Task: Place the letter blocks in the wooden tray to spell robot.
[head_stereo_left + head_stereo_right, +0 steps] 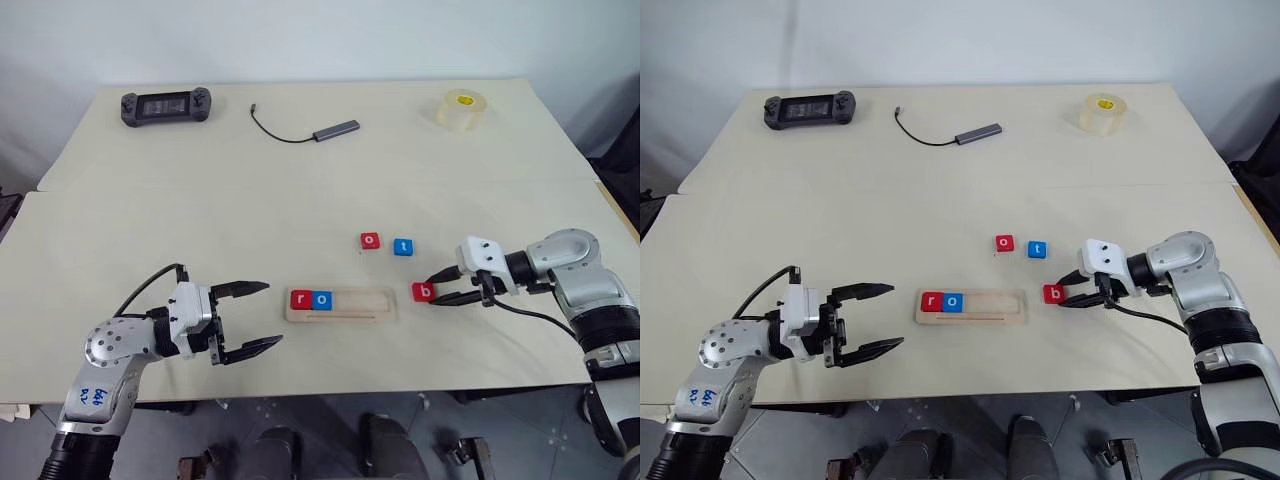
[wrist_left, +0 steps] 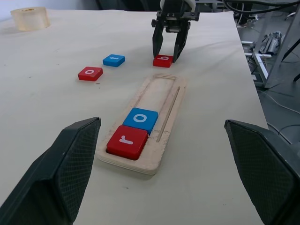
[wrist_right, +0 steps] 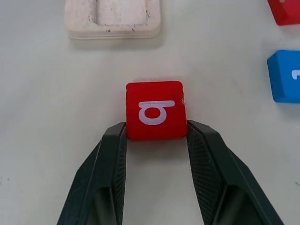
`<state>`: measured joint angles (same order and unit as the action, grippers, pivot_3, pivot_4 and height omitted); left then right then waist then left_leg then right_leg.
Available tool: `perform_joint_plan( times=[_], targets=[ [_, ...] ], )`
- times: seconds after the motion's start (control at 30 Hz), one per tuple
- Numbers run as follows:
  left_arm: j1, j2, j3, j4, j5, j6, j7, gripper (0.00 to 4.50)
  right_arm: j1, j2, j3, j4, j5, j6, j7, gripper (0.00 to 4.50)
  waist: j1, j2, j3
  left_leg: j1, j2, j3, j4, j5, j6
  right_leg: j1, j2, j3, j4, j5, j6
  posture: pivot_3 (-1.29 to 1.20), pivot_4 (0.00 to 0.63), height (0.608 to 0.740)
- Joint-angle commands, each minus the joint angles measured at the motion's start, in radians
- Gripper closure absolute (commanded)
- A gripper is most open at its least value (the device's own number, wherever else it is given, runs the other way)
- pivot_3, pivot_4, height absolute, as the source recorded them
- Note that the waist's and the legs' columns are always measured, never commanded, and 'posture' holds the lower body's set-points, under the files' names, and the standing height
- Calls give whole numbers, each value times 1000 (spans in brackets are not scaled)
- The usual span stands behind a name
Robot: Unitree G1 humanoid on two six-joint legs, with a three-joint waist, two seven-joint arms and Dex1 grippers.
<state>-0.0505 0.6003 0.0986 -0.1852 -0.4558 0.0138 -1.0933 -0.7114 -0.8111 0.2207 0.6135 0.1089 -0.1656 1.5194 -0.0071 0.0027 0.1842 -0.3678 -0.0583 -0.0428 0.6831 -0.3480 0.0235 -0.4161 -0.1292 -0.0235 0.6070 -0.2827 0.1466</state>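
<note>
Right wrist view puts us directly over the red b block (image 3: 155,110), pinched at its two sides between our right gripper (image 3: 156,136) fingertips while it lies flat on the table (image 3: 47,140), just short of the wooden tray (image 3: 112,28) at the frame's top. In the left eye view, the tray sits at lower centre with the red r block (image 1: 301,298) and blue o block (image 1: 322,299) filling its left end. The red o block (image 1: 370,240) and blue t block (image 1: 402,246) rest side by side above it. At lower left, our left gripper (image 1: 258,315) hangs spread wide, grasping nothing.
</note>
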Motion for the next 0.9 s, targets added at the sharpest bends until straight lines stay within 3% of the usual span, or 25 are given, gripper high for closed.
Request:
perform_joint_plan(
  times=[0.03,0.17,0.3,0.47,0.73,0.9],
  targets=[
    [9,4,9,-33,-24,-1,-2,0,15,-18,-38,-182,75,125,45,3024,2,1,0,-1,0,0,0,0,0,-1,0,0,0,0,0,0,150,740],
    [34,1,28,-9,-15,-17,14,0,18,-44,2,-474,126,478,9,3024,4,3,1,-2,0,-1,0,0,0,-2,-1,0,0,0,0,0,150,740],
    [56,-9,27,-17,-11,-18,40,0,7,25,46,-660,135,733,-111,3024,7,3,1,-3,1,-3,0,-1,-1,-2,-3,-2,-1,0,-1,0,150,740],
    [95,-10,31,-51,-14,-10,67,0,-4,116,125,-747,89,870,-235,3024,6,3,1,-3,0,-3,0,-1,-1,-2,-2,-2,0,0,-1,0,150,740],
    [120,-4,38,-74,-18,-8,89,0,-8,161,185,-734,36,863,-321,3024,6,3,1,-4,-3,-4,-1,-1,0,-2,-1,-2,0,0,-1,0,150,740],
    [121,-6,36,-81,-18,-6,100,0,-13,168,184,-746,45,879,-325,1298,4,3,1,-4,-2,-3,-1,-1,0,-2,0,-2,2,0,-1,0,150,740]
  ],
)
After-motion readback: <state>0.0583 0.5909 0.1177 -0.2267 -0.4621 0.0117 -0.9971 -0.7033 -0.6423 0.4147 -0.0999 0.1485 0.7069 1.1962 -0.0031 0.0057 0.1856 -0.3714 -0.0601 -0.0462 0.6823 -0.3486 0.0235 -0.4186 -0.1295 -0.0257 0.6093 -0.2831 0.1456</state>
